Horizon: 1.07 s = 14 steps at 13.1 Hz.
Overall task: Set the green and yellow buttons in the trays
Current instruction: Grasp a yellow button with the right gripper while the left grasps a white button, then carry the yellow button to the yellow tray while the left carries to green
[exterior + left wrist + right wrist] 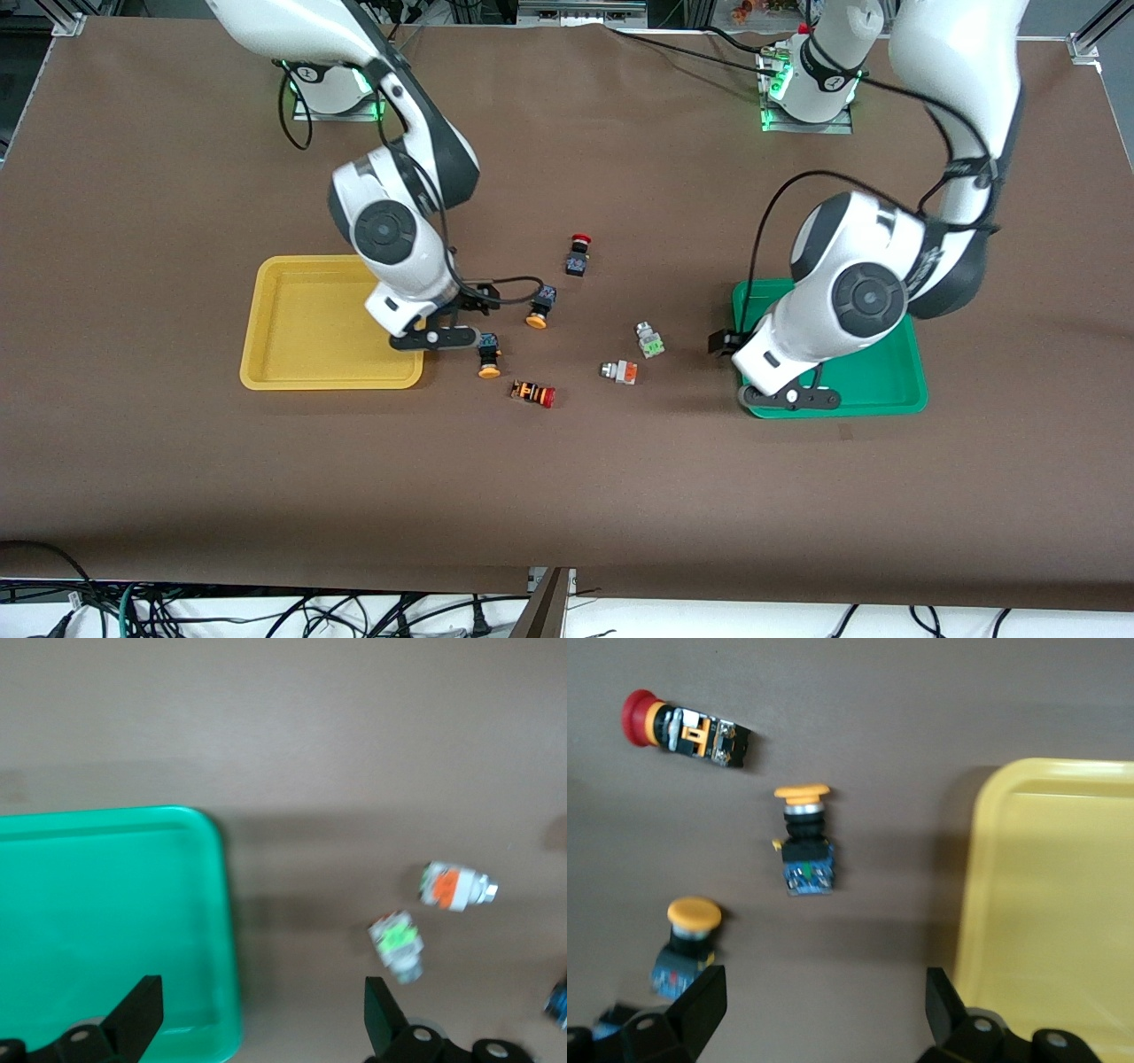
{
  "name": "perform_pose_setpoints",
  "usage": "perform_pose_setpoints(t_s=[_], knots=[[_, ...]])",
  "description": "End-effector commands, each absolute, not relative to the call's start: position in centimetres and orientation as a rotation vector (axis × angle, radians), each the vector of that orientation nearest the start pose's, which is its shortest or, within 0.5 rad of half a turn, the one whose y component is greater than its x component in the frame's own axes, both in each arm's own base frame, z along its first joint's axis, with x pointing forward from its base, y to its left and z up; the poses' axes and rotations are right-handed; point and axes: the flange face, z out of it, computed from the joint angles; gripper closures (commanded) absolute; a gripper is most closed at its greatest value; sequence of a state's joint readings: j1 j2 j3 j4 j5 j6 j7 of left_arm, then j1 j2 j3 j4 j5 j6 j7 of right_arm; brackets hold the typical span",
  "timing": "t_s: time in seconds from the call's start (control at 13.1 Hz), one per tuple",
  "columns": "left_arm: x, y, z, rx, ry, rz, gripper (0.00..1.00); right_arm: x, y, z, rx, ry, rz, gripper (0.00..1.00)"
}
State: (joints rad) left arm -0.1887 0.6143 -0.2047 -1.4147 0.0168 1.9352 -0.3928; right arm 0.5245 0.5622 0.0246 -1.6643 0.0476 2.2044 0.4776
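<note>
Both arms bend low over the table. The right hand (824, 1014), fingers spread and empty, hangs over the yellow tray's (301, 323) edge beside two yellow buttons (489, 354). The left hand (261, 1019), likewise released, hangs over the green tray's (886, 381) edge, near two grey buttons (649, 339).

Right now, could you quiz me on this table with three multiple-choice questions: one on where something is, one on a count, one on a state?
1. Where is the left claw?
A. Over the green tray's edge
B. Over the yellow tray
C. Over the striped button

2. How many buttons have yellow-orange caps?
A. One
B. Two
C. Four

3. What do the trays hold?
A. Two buttons each
B. One button each
C. Nothing

Answers:
1. A: it hangs open over the green tray.
2. B: two yellow-capped buttons lie beside the yellow tray, near the open right claw.
3. C: both trays show bare floors.
</note>
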Motion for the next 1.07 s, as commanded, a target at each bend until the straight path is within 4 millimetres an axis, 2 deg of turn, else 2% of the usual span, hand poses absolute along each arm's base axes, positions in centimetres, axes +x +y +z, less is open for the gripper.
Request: perform_pose_setpoints(t_s=[0.0,0.08,0.15,0.23,0.31,0.46,0.53,0.69,0.84,0.92,0.99], knots=[[65.9,-29.0,30.4,-3.209,-0.185,0.199,0.00,58.4,36.8,23.8,-3.075,0.001,-0.004,0.01],[65.8,-29.2,27.5,-3.200,-0.196,0.252,0.00,58.7,36.7,22.2,-3.072,0.006,-0.021,0.01],[65.0,-30.5,25.8,-3.197,-0.176,0.272,0.00,58.8,36.8,21.0,-3.066,0.003,-0.046,0.01],[64.3,-31.7,25.0,-3.203,-0.148,0.253,0.00,59.0,36.9,19.8,-3.052,0.012,-0.077,0.01],[64.0,-32.1,24.2,-3.214,-0.166,0.228,0.00,59.1,37.0,18.7,-3.045,0.014,-0.096,0.02],[62.1,-33.1,20.9,-3.219,-0.301,0.182,0.00,59.1,37.0,17.4,-3.042,0.013,-0.107,0.08],[61.6,-33.3,20.2,-3.222,-0.348,0.162,0.00,59.1,37.0,17.3,-3.043,0.013,-0.105,0.15],[60.6,-34.7,19.9,-3.211,-0.397,0.172,0.00,59.1,37.0,17.3,-3.043,0.013,-0.105,0.43],[59.4,-35.6,19.2,-3.195,-0.396,0.200,0.00,59.7,36.7,18.3,-3.038,-0.013,-0.124,0.70],[59.4,-35.6,19.2,-3.196,-0.393,0.200,0.17,60.0,36.2,18.5,-3.046,-0.020,-0.124,0.77],[59.3,-35.6,19.0,-3.193,-0.390,0.206,0.46,60.4,35.6,19.7,-3.055,-0.020,-0.114,0.79]])
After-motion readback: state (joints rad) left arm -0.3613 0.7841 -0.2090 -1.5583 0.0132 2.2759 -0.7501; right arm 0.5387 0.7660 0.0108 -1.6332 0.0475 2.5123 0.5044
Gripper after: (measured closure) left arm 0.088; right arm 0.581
